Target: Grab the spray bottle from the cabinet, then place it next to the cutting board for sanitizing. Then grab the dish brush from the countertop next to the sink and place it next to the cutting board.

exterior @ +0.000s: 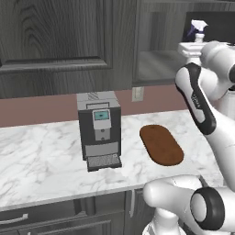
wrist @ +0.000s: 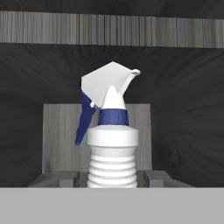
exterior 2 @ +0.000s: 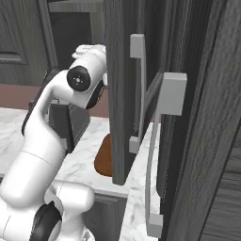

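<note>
Inside the cabinet [exterior: 156, 59], spray bottle [wrist: 111, 144] upright, end effector [wrist: 111, 179] clamped on its body.

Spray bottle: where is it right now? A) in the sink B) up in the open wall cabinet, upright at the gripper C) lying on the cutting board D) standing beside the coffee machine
B. The spray bottle stands upright against the dark cabinet interior, directly ahead of the gripper; in the left base view its trigger head sits high above the cutting board on the countertop.

Arm raised, tool [wrist: 112, 178] closed
</note>
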You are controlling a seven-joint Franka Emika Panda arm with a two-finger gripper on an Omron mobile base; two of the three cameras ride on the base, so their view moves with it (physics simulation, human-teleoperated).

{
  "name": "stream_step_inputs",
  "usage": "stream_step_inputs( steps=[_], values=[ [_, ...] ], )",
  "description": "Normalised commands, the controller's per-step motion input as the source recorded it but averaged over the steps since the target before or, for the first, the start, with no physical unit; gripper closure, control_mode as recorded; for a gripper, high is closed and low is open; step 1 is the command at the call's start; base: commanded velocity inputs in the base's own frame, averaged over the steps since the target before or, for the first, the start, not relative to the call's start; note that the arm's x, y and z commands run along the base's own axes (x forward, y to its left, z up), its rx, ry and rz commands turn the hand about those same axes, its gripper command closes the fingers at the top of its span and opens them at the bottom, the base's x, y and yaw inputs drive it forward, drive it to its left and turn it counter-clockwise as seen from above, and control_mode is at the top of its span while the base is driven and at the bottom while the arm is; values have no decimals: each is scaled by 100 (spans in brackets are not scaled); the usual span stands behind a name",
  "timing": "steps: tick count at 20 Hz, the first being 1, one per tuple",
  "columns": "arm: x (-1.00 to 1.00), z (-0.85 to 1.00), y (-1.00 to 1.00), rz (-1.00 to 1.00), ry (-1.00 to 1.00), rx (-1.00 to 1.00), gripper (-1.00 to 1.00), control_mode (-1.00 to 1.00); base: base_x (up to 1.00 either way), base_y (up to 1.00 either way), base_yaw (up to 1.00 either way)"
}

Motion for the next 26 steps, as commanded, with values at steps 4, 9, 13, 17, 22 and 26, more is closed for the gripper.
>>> stream_step_inputs(
  steps=[4,9,13,17,22,26],
  values=[
    [-78,-13,0,0,-17,-1,100,-100,0,0,0],
    [-71,-15,1,1,-16,-1,100,-100,0,0,0],
    [-88,-4,1,2,-22,-1,100,-100,0,0,0],
    [-100,-1,4,1,-43,-3,100,-100,0,0,0],
    [-100,-1,31,1,-46,-10,100,-100,0,0,0],
    [-100,0,46,0,-39,-10,100,-100,0,0,0]
  ],
)
